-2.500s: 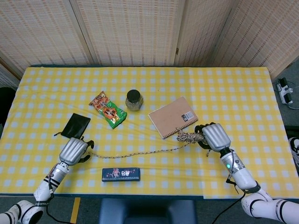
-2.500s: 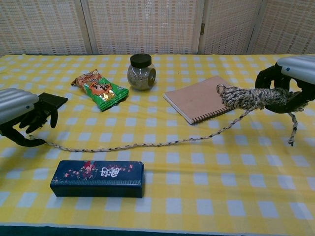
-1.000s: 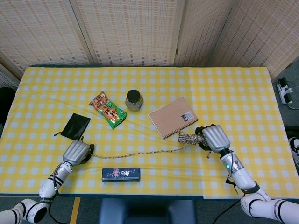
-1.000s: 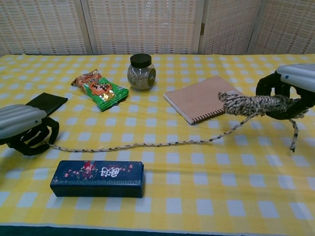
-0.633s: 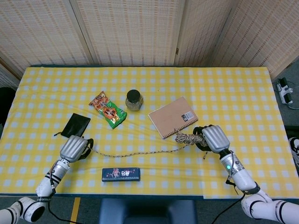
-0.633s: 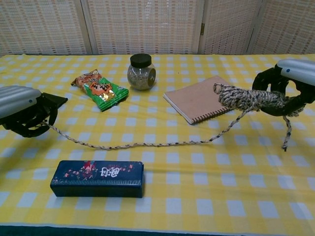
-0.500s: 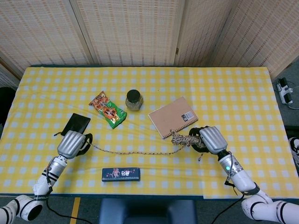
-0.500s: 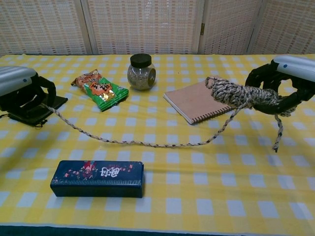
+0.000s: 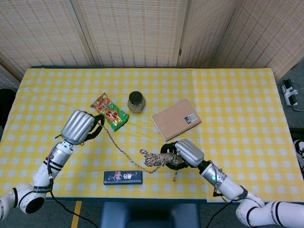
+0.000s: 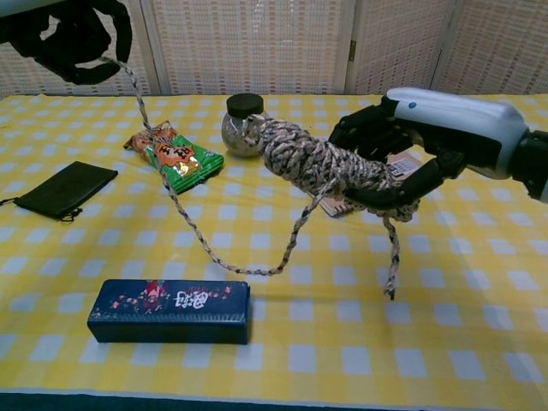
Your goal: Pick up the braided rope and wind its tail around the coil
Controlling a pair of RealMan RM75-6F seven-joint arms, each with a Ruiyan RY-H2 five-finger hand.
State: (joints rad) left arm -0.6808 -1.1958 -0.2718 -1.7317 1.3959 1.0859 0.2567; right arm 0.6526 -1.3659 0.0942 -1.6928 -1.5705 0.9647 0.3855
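Holding the braided rope (image 10: 317, 167) between them, both hands have it raised above the yellow checked worktop (image 9: 237, 95). It looks light, soft and limp: the free length sags in a loose curve between the two hands and would go wherever it is led, so it needs gentle tension to wind neatly. The coil (image 9: 159, 159) is a thick, lumpy bundle, firm enough to take in a full grasp around its middle, and the right hand (image 10: 402, 154) holds it that way, fingers wrapped about the bundle, near the front of the worktop. A short loose end dangles below that hand. The tail (image 10: 163, 184) is thin and best pinched near its end; the left hand (image 9: 80, 127) grips it there, lifted high on the left side. The rope is speckled, pale cream flecked with dark strands.
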